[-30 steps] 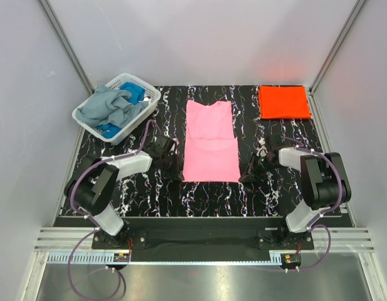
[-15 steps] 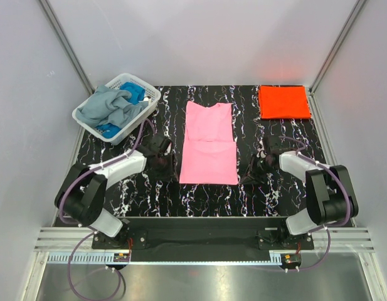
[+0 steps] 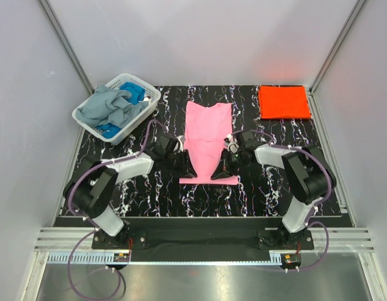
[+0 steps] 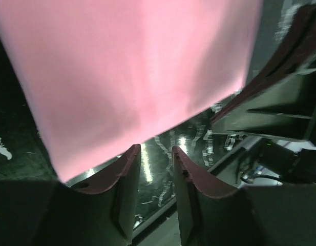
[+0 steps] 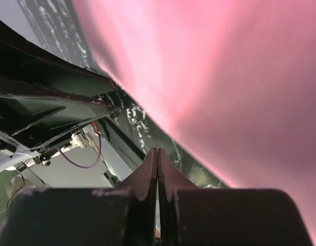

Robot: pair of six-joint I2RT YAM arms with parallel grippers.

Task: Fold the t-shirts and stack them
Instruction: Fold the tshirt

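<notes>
Jaws stand apart on the left gripper [image 4: 155, 150], together on the right gripper [image 5: 157, 152], both at the pink t-shirt [image 3: 207, 125].

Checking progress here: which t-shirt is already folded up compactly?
The orange-red t-shirt at the far right corner, a neat rectangle. The pink t-shirt lies long mid-table; the grey-blue ones are crumpled in the basket.

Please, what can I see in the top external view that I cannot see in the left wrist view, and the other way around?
Only the top view shows the white basket holding grey-blue shirts and the folded orange-red shirt at the far right corner. Only the left wrist view shows the left claw close up, its fingers apart. Both show the pink shirt and the black marbled table.
</notes>
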